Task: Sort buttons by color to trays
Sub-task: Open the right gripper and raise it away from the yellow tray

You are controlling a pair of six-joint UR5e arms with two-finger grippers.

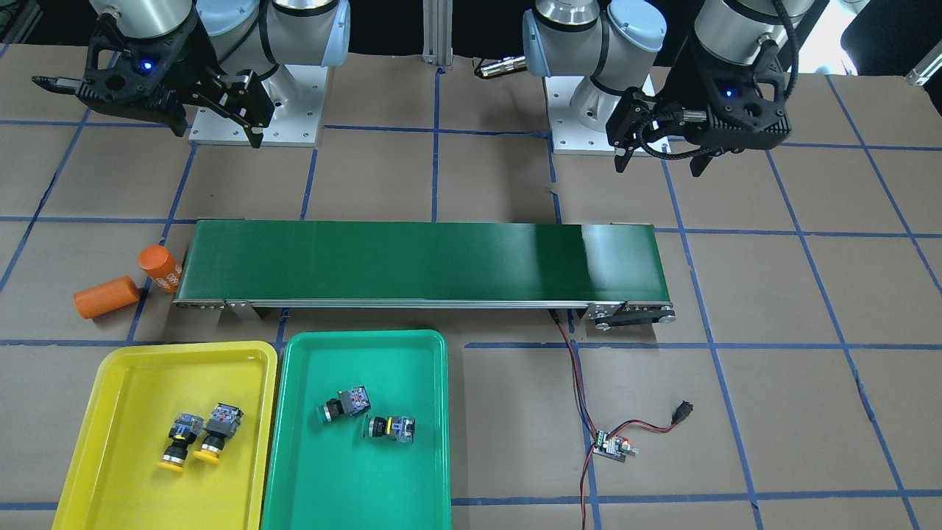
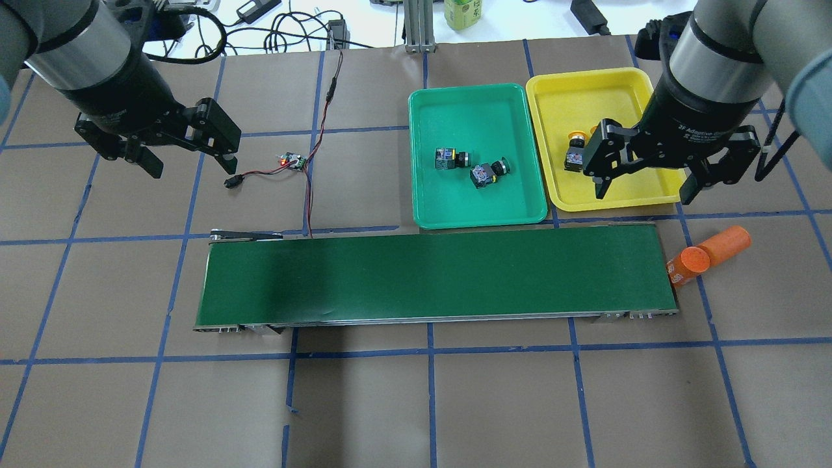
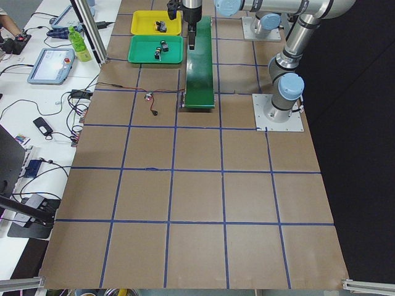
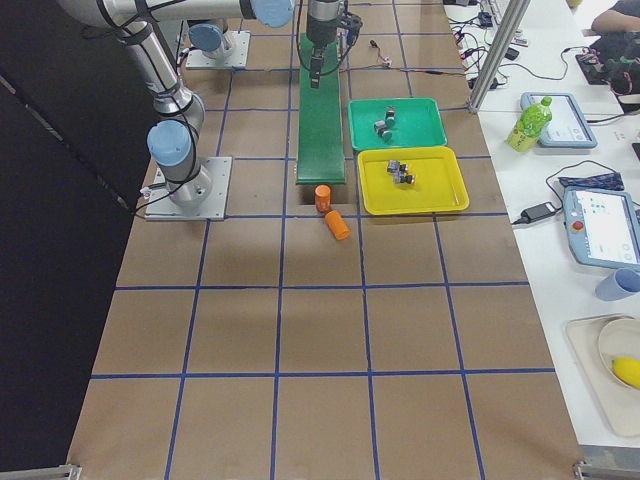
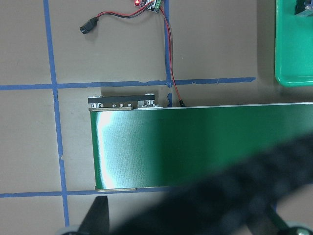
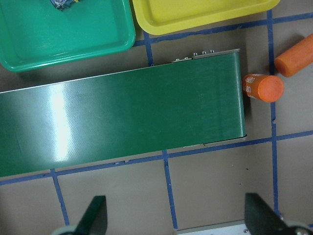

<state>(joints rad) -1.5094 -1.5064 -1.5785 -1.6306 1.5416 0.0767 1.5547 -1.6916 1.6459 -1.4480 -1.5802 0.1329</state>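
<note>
Two buttons with yellow caps lie side by side in the yellow tray. Two more buttons lie on their sides in the green tray; their cap colour is hard to tell. In the overhead view my right gripper is open and empty, high above the yellow tray's near edge, and partly hides its buttons. My left gripper is open and empty, high above the table far to the left of the green tray.
A long dark-green conveyor belt runs across the table in front of the trays. Two orange cylinders lie off its right end. A small circuit board with red and black wires lies left of the green tray.
</note>
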